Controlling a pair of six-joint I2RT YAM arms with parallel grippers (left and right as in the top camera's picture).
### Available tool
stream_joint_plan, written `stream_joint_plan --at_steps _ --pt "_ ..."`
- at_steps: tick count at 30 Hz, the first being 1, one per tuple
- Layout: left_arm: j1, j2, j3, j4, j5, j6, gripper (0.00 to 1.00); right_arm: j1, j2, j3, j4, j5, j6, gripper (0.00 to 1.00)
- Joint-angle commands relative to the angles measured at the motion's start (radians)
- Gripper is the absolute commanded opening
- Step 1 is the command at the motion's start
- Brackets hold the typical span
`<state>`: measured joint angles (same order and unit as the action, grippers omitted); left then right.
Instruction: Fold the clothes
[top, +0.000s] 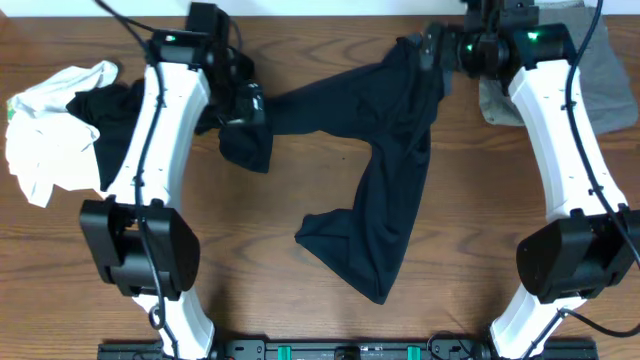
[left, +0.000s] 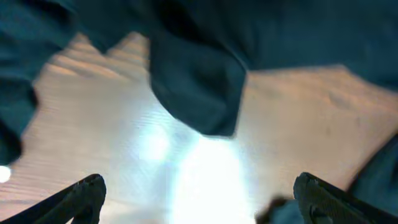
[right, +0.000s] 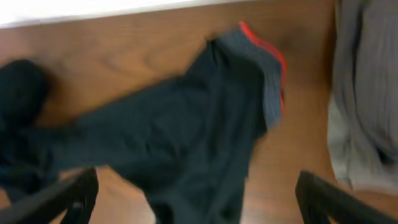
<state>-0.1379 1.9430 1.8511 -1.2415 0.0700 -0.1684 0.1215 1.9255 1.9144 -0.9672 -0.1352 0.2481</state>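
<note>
Trousers: the long black trousers of soft cloth (top: 400, 170) lie spread on the middle of the brown wooden table (top: 300, 320), not folded. One leg runs to the left and the other runs down toward the near edge, where it is bunched.
Waistband: the grey waistband with a coral-red edge (right: 273, 81) is at the far right end of the trousers, close to the grey shorts.
Left gripper: the left gripper (left: 202, 199) is over the left leg end of the trousers. Its fingers (left: 84, 196) stand wide apart, and only bare table shows between them. It grips nothing.
Left leg end: in the blurred left wrist view, a rounded dark flap of cloth (left: 199, 87) lies beyond the fingertips and is apart from them.
Right gripper: the right gripper (right: 199, 199) is above the waist part of the trousers. Its jaws are spread wide and hold no cloth. The black cloth lies below and between them.
White T-shirt: a crumpled white soft T-shirt (top: 50, 140) lies at the left edge of the table, well apart from the trousers.
Black garment: a plain black garment (top: 105, 125) lies bunched and touches the right side of the white T-shirt. The left arm partly covers it.
Shorts: the grey-khaki shorts (top: 605, 75) lie at the far right corner, partly under the right arm.
</note>
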Motion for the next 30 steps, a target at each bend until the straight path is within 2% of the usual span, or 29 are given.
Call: stream_joint_plan --at_steps 1,8,12,17,20,25,30 --pt "-0.040 0.007 -0.017 -0.038 0.039 0.072 0.97 -0.014 0.033 -0.019 -0.055 -0.003 -0.006 0.99" --pt "-0.134 0.007 -0.082 -0.071 0.092 0.151 0.90 -0.051 0.033 -0.024 -0.073 -0.005 -0.004 0.99" --pt "-0.145 0.007 -0.171 -0.007 0.092 0.148 0.88 -0.075 0.033 -0.032 -0.076 -0.008 -0.003 0.99" --pt "-0.087 0.006 -0.225 0.148 0.090 0.092 0.84 -0.076 0.033 -0.059 -0.069 -0.007 -0.027 0.99" --pt "-0.007 -0.003 -0.216 0.269 0.086 0.057 0.79 -0.076 0.037 -0.081 -0.060 -0.007 -0.029 0.99" --pt "0.115 0.006 -0.216 0.544 0.076 0.051 0.77 -0.076 0.040 -0.105 -0.035 -0.008 -0.029 0.99" --pt "0.182 0.062 -0.216 0.720 0.076 0.051 0.75 -0.075 0.040 -0.110 -0.028 -0.008 -0.029 0.99"
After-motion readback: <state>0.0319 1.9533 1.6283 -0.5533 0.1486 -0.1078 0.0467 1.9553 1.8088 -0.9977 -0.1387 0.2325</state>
